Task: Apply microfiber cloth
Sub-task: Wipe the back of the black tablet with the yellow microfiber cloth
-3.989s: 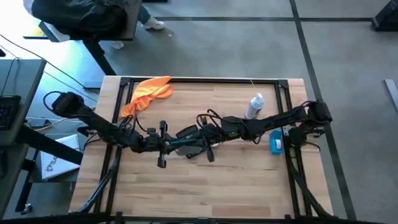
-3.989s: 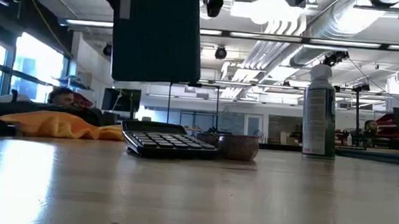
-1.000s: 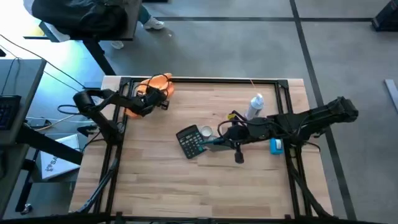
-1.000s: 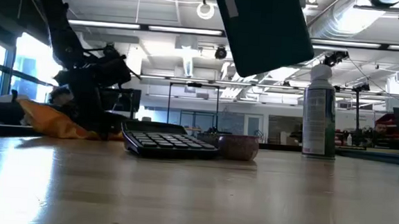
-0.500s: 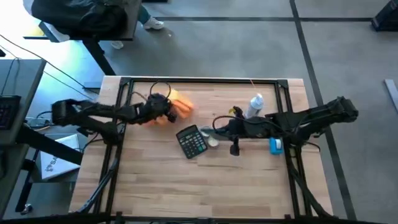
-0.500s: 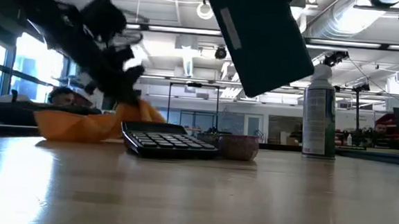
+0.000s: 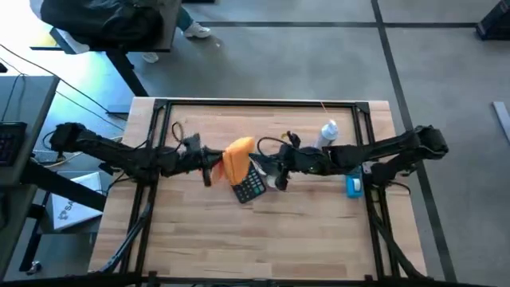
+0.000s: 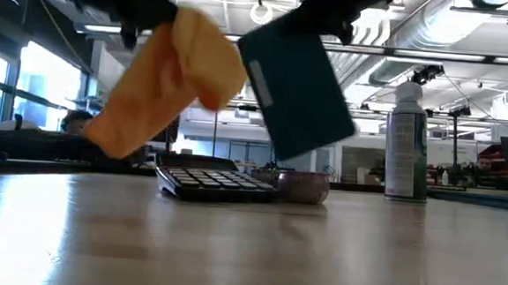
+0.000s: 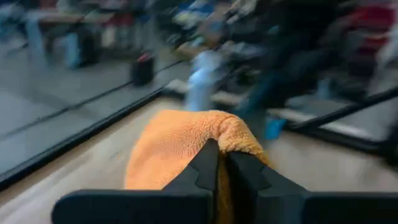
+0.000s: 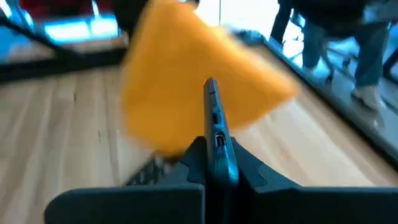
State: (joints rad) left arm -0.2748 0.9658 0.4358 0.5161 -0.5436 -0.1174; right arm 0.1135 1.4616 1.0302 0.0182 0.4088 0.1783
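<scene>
Our left gripper pinches the cloth and carries it in the air above the calculator at mid-table. Our right gripper is clamped on a thin dark device held up just beside it. We judge the hanging cloth could snag that device or nudge the calculator.

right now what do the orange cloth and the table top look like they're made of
The orange cloth, pinched in the left gripper, looks like soft microfiber: its surface is nubby and matte, and it droops in folds. The table top looks like light wood with a smooth, slightly glossy finish, judging by its plank seams and grain.
</scene>
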